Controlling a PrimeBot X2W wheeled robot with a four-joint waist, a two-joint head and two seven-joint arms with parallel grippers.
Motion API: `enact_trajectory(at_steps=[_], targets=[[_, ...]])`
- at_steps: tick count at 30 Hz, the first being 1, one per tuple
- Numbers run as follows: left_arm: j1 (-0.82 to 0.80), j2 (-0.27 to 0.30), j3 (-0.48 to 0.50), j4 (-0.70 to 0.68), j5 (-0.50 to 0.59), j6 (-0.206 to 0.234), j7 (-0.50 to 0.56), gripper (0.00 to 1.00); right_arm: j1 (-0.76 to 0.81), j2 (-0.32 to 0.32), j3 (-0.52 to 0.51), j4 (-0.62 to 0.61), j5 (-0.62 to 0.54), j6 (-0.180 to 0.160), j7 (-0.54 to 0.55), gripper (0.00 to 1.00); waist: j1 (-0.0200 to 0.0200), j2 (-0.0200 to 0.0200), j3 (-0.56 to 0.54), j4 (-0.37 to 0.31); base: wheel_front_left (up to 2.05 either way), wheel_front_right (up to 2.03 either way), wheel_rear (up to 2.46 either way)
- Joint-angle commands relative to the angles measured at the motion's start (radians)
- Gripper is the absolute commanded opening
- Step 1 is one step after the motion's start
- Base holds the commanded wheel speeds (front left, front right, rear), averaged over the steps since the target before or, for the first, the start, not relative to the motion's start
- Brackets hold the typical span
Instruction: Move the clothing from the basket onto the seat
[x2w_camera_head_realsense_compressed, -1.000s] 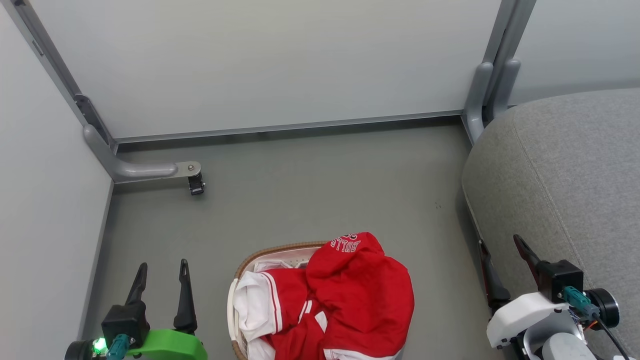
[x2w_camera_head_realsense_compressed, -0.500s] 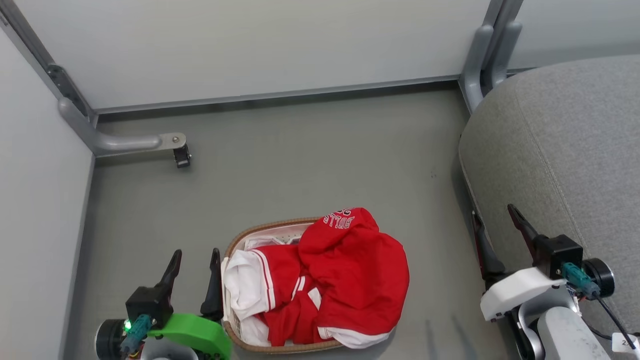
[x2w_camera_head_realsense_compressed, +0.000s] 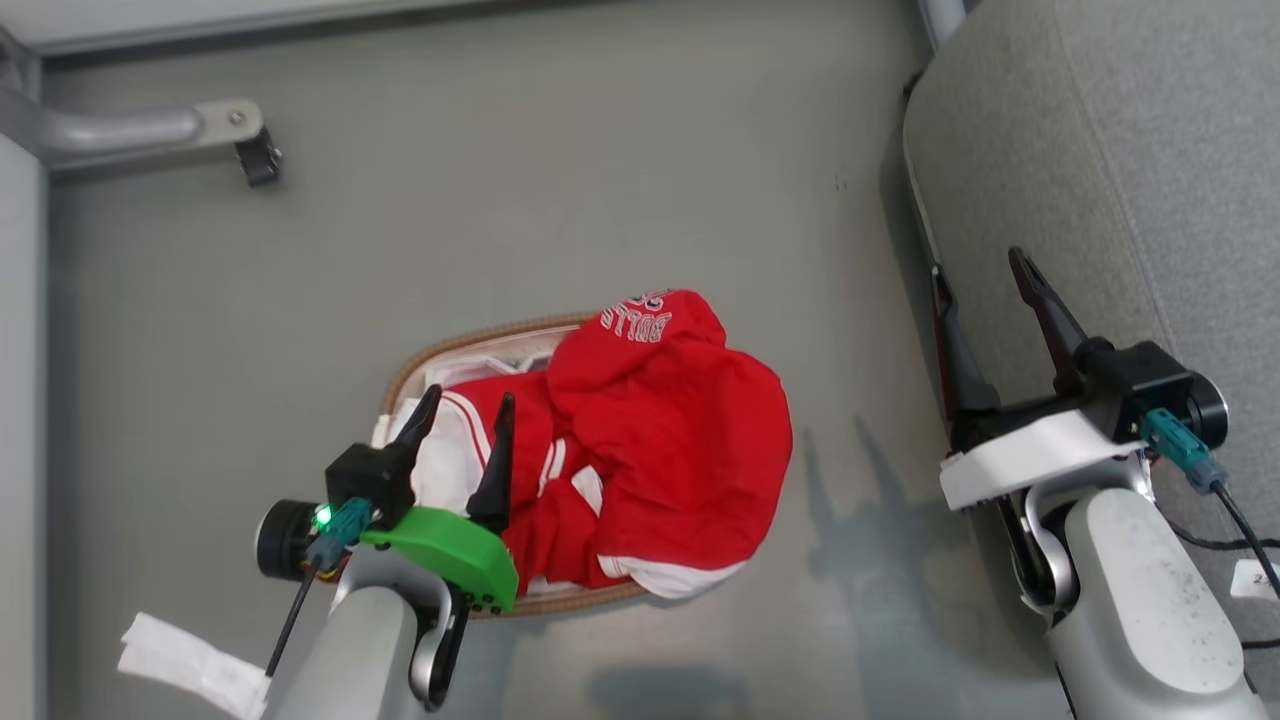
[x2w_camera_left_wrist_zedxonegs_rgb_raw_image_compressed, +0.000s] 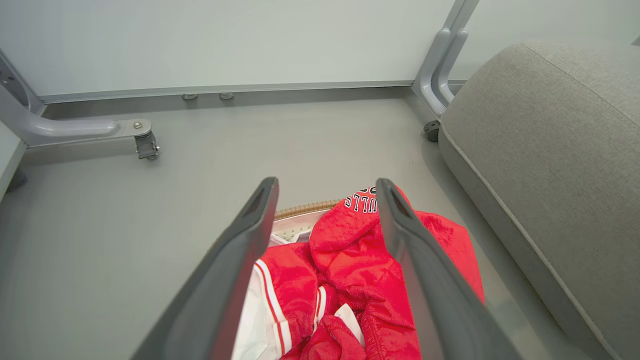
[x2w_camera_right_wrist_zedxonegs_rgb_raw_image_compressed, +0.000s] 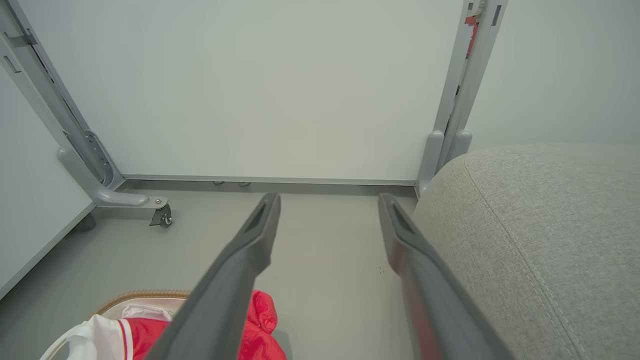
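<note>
The clothing (x2w_camera_head_realsense_compressed: 670, 430), 2 red sports garments with white trim, lies heaped in the oval basket (x2w_camera_head_realsense_compressed: 455, 345) on the grey floor (x2w_camera_head_realsense_compressed: 500, 200). The upper piece humps high, with its "BULLS" lettering (x2w_camera_head_realsense_compressed: 640, 318) at the far end, and it spills over the basket's right rim towards the seat (x2w_camera_head_realsense_compressed: 1100, 150). The left gripper (x2w_camera_head_realsense_compressed: 470, 395) hovers over the left part of the heap with its 2 fingers spread wide and nothing between them. The right gripper (x2w_camera_head_realsense_compressed: 977, 263) is likewise spread and empty, poised at the seat's near edge, well apart from the basket. The fabric looks thin, soft and slightly glossy, so it should be light, limp and perhaps slippery. A pinch on a single flat layer may slide off, so a bunched fold is probably the better hold, either the raised hump of the upper garment or the gathered folds in the middle of the heap. Lifted from 1 point, a garment will likely hang long, and a trailing hem could catch the woven rim and drag the light basket along. There is a clear strip of floor between basket and seat. The seat's rounded, seamed edge stands higher than the basket, so the load must rise before it crosses. The partition foot with its castor (x2w_camera_head_realsense_compressed: 255, 160) is far off to the left and is no obstacle.
</note>
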Motion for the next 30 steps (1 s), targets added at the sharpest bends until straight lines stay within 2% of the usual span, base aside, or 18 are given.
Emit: enact_trajectory(at_steps=[1,19,25,30], targets=[[-0.039,0.005,-0.015,0.022,-0.019,-0.004,-0.001,1.0,-0.023,-0.001,0.005,-0.01,0.007,-0.001,-0.005,1.0,0.0,-0.0001,0.133,-0.066,0.0,0.0,0.0],[-0.355,0.006,-0.386,0.416,-0.296,-0.004,-0.001,1.0,-0.115,0.012,0.047,-0.096,0.027,-0.001,-0.005,1.0,0.0,-0.0001,0.378,-0.179,0.0,0.0,0.0],[-0.433,0.019,-0.48,0.504,-0.379,-0.005,0.004,1.0,-0.127,0.019,0.064,-0.109,0.031,-0.001,-0.005,1.0,0.0,-0.0001,0.439,-0.202,0.0,0.0,0.0],[-0.489,0.031,-0.507,0.595,-0.406,-0.005,0.013,1.0,-0.134,0.023,0.071,-0.112,0.033,-0.001,-0.005,1.0,0.0,-0.0001,0.473,-0.213,0.0,0.0,0.0]])
